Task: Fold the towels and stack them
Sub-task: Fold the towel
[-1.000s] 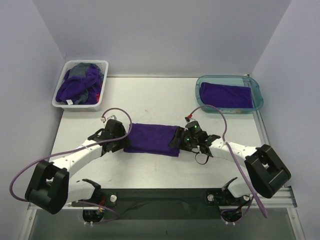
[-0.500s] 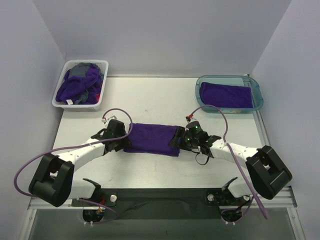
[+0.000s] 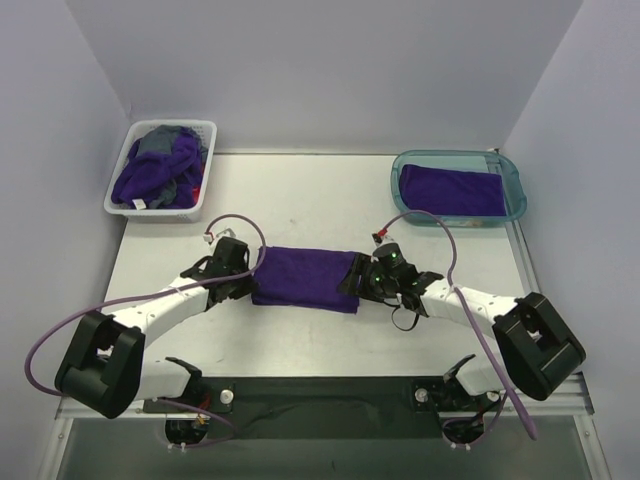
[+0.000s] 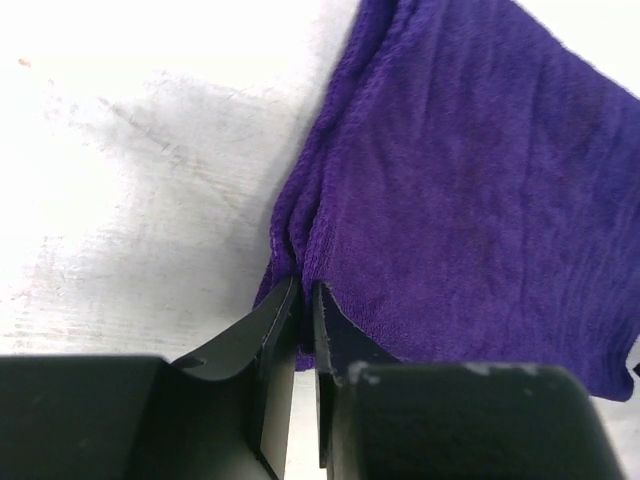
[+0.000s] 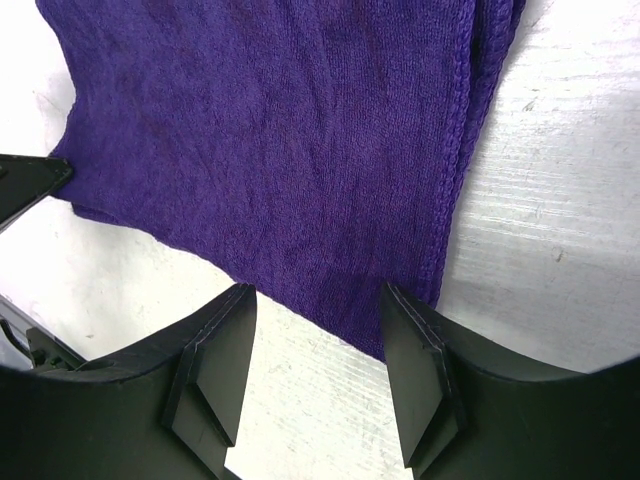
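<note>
A purple towel (image 3: 305, 278), folded into a long rectangle, lies flat mid-table between both arms. My left gripper (image 3: 247, 280) is at its left end, and the left wrist view has the jaws (image 4: 303, 295) pinched on the towel's (image 4: 470, 200) bunched near-left corner. My right gripper (image 3: 358, 280) sits at the towel's right end. Seen from the right wrist, it (image 5: 318, 330) is open and low over the table, its fingers either side of the towel's (image 5: 280, 130) near corner. Another folded purple towel (image 3: 450, 190) lies in the teal tray.
At the back left, a white slotted basket (image 3: 205, 160) holds a heap of purple and grey cloth (image 3: 155, 175) with a bit of red at its near right. The teal tray (image 3: 515, 185) stands at the back right. Purple cables loop off both arms.
The left gripper's jaws have closed onto the towel's left corner. The left arm's base link shifted slightly. The right gripper has not moved.
</note>
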### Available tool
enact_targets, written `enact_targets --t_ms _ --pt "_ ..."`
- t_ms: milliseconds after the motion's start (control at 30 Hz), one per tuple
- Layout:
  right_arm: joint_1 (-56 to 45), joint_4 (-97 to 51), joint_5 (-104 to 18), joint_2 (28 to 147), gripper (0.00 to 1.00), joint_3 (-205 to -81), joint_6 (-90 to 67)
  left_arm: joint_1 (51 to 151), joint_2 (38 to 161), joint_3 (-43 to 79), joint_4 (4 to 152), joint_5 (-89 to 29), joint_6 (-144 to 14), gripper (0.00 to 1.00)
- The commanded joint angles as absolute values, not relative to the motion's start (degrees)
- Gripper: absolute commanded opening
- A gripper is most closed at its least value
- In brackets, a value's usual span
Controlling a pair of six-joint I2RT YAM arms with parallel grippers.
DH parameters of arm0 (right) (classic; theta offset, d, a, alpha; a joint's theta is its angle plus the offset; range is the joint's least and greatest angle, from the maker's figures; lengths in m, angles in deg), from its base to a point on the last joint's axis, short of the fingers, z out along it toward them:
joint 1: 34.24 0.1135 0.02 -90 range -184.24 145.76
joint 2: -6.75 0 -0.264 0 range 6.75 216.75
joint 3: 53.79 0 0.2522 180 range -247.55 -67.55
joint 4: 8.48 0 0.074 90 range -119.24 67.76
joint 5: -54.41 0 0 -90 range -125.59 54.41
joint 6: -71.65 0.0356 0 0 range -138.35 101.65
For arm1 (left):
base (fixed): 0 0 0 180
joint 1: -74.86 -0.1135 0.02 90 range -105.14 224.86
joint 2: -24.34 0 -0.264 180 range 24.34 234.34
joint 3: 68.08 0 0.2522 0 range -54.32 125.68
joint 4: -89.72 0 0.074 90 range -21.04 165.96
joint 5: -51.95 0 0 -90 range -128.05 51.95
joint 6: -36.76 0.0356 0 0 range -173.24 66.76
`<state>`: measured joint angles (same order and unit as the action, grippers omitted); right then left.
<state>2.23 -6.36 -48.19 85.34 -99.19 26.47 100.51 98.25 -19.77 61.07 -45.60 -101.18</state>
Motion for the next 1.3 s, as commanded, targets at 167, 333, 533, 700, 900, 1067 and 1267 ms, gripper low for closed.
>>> enact_targets --t_ms 167,333,533,700,900,1067,1267 --pt "2.41 -9.58 -42.9 81.64 0.52 -98.32 29.36 101.57 96.68 -16.79 59.09 -46.66 -99.21 0.36" --pt "2.59 -10.99 -41.83 80.05 0.5 -96.21 31.04 101.84 96.5 -16.79 59.0 -46.84 -98.59 0.35" --pt "2.94 -11.08 -42.54 81.02 0.44 -95.41 32.71 102.1 97.47 -16.44 58.91 -46.66 -98.33 0.24" --pt "2.94 -10.2 -42.8 82.16 0.38 -95.41 32.8 102.1 97.73 -16.35 58.82 -46.75 -97.98 0.12" --pt "2.94 -9.76 -43.5 83.22 0.21 -95.5 32.98 102.19 98.08 -16.08 58.82 -46.84 -97.63 0.07" --pt "2.94 -9.85 -43.42 82.95 0.04 -95.41 32.98 102.19 98.08 -15.82 58.74 -47.19 -97.36 0.07" --pt "2.94 -11.78 -42.36 80.32 0.0 -96.2 31.92 102.19 97.82 -13.8 57.24 -48.07 -96.66 0.0"
